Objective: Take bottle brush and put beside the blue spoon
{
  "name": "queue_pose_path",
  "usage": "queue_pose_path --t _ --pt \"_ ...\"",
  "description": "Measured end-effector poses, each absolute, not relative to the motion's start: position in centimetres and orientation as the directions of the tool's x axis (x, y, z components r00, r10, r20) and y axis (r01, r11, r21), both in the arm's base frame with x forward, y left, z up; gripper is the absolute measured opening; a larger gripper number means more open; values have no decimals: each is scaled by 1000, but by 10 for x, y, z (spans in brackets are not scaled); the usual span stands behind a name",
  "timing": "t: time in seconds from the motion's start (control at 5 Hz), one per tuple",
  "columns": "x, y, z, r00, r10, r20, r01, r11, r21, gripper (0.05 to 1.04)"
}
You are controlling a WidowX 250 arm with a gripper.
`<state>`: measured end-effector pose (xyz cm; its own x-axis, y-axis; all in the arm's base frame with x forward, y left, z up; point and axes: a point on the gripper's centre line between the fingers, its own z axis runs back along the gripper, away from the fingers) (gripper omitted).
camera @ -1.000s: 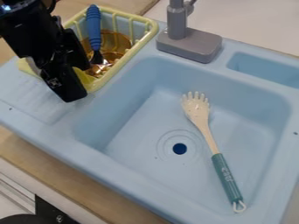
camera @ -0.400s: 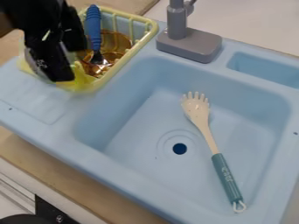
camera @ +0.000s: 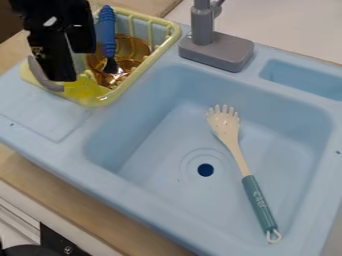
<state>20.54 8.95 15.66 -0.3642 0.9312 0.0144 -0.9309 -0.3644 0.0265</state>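
The black gripper [camera: 74, 65] hangs at the upper left over the yellow rack [camera: 145, 61], its two fingers apart and left of the blue spoon [camera: 107, 31]. The spoon leans upright in the rack, its metal head down by an amber bowl [camera: 137, 46]. In the rack's near left corner, just below the gripper, are a curved grey piece [camera: 45, 80] and a translucent yellow piece [camera: 83, 89]. I cannot tell whether these belong to the bottle brush. The gripper hides part of that side of the rack.
The light-blue sink [camera: 153, 145] holds a pronged cream utensil with a green handle [camera: 258, 202]. A grey faucet [camera: 215, 50] stands on its back edge, right of the rack. A small recess [camera: 304, 80] lies at the back right.
My gripper has moved up and slightly left from the rack's near corner, uncovering more of the yellow piece. The blue spoon and the utensil in the sink have stayed put.
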Motion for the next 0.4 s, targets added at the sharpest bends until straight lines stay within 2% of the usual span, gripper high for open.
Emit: queue_pose_path --t 0.2,0.4 --pt "204 81 160 -253 967 38 -965 -255 68 999" --pt "203 73 159 -121 992 19 -990 -122 77 999"
